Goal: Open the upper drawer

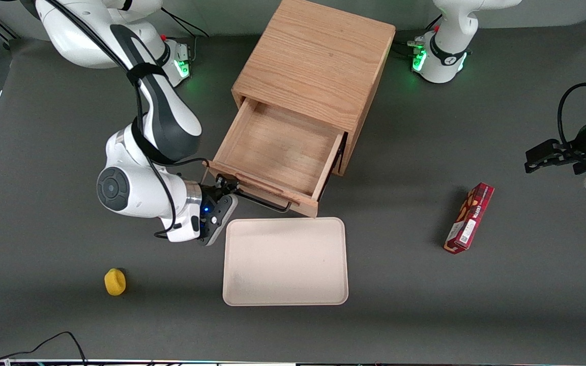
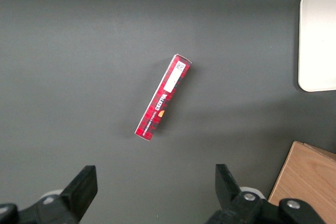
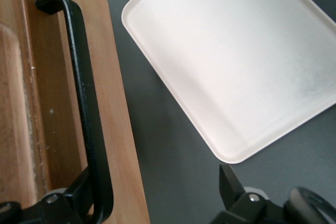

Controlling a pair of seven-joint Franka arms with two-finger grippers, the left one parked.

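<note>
The wooden cabinet [image 1: 313, 61] stands at the middle of the table. Its upper drawer [image 1: 277, 147] is pulled well out toward the front camera and shows an empty wooden bottom. Its black wire handle [image 1: 265, 201] runs along the drawer front [image 3: 113, 103]; the handle also shows in the right wrist view [image 3: 84, 98]. My gripper [image 1: 228, 189] is at the handle's end toward the working arm's side, and it also shows in the right wrist view [image 3: 157, 198]. It is open: one finger [image 3: 79, 190] lies against the handle, the other [image 3: 231, 184] stands wide apart over the table. The lower drawer is hidden under the upper one.
A cream tray [image 1: 285, 262] lies on the table just nearer the front camera than the drawer front; it also shows in the wrist views [image 3: 236, 61] [image 2: 317, 40]. A yellow object [image 1: 115, 281] lies toward the working arm's end. A red box [image 1: 469, 218] [image 2: 163, 98] lies toward the parked arm's end.
</note>
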